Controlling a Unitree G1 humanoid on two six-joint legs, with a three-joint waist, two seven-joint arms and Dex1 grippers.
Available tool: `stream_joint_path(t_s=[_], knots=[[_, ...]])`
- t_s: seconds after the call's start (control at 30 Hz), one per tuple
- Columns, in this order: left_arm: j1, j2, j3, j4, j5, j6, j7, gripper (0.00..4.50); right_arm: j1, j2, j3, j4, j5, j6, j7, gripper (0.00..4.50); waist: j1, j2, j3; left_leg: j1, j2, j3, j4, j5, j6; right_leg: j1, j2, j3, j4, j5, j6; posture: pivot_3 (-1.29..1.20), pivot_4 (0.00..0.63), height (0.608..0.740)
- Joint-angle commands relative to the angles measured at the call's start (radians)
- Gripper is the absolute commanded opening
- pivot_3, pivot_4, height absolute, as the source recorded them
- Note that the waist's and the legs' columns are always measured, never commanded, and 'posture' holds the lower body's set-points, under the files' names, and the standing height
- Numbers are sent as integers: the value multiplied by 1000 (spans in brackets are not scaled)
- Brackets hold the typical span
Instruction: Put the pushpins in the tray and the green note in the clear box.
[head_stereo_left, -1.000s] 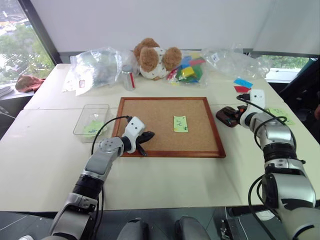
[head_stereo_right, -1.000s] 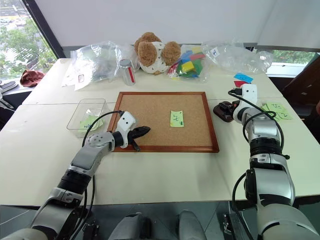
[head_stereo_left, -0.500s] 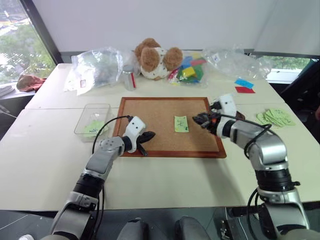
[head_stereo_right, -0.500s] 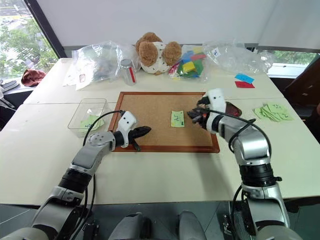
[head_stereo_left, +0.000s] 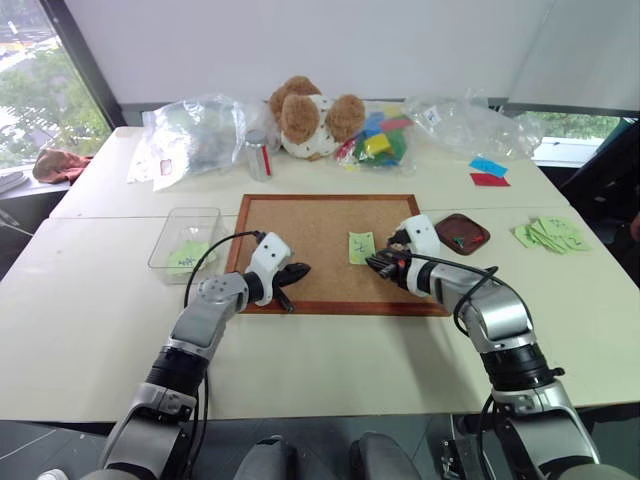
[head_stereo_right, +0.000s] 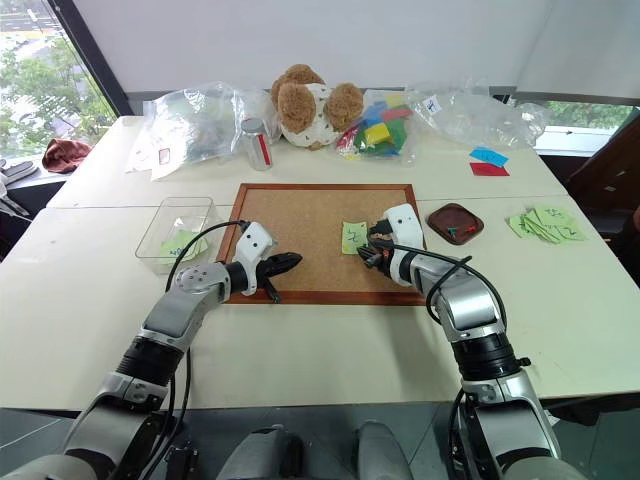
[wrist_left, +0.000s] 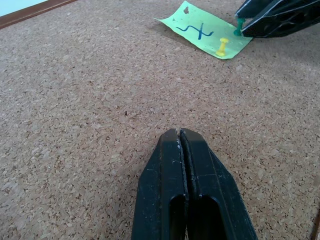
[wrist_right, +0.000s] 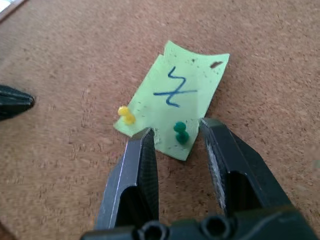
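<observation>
On the worktop (head_stereo_left: 90, 300) lies a corkboard (head_stereo_left: 310, 235) with the green note (wrist_right: 175, 102) pinned to it by a yellow pushpin (wrist_right: 126, 115) and a green pushpin (wrist_right: 180, 133). The right gripper (wrist_right: 177, 137) has its fingers parted either side of the green pushpin, not yet touching it, while the left gripper (wrist_left: 179, 134) rests on the cork with fingers closed and empty. The clear box (head_stereo_left: 183, 238) sits left of the board, the tray (head_stereo_left: 462, 233) right.

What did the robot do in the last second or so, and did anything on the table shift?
The right gripper swung from the tray across to the green note on the corkboard. Its fingers now stand open on either side of the green pushpin, not yet closed on it. The left gripper stayed shut over the corkboard; the note, the yellow pushpin and the clear box did not move.
</observation>
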Motion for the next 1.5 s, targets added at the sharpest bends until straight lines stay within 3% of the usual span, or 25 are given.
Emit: stream_joint_path(t_s=[0.03, 0.17, 0.8, 0.97, 1.13, 1.33, 1.5], knots=[[38, 10, -15, 24, 23, 40, 5, 0, -28, 9, -4, 1, -6, -33, 8, 1273, 0, 0, 0, 0, 0, 0, 0, 0, 0, 0, 0, 0, 0, 0, 0, 0, 150, 740], [47, 14, -14, 15, 22, 44, 7, 0, -31, 14, -5, 1, -7, -38, 13, 50, -1, 0, 0, 0, 0, 0, 0, 0, 0, 0, 0, 0, 0, 0, 0, 0, 150, 740], [43, 8, -35, 41, 32, 41, -3, 0, -150, -86, -146, -195, 43, 142, -9, 50, 1, 0, 0, -2, 0, 0, 0, -2, 4, -1, 0, 0, -1, 0, 0, 0, 150, 740], [42, 7, -37, 43, 33, 39, -6, 0, -195, -162, -205, -5, -21, 31, -57, 50, 1, 0, 0, -2, 0, 0, 0, -2, 4, -1, 0, 0, -2, 0, 0, 0, 150, 740], [41, 5, -39, 44, 35, 36, -8, 0, -238, -238, -227, 333, -77, -173, -61, 50, 1, 0, 0, -2, 0, 0, -1, -1, 2, -1, 0, 0, -2, 0, 0, 0, 150, 740], [47, 11, -38, 38, 37, 36, -12, 0, -294, -249, -232, 635, -94, -338, -29, 50, -2, 0, 0, 0, 0, 1, -1, -2, 3, 0, 0, 0, -2, 0, 0, 0, 150, 740], [53, 11, -37, 28, 35, 41, -10, 0, -318, -235, -226, 736, -97, -411, -13, 50, -2, 0, 0, -1, 0, 1, -1, 0, 0, 0, 0, 0, -2, 0, 0, 0, 150, 740]])
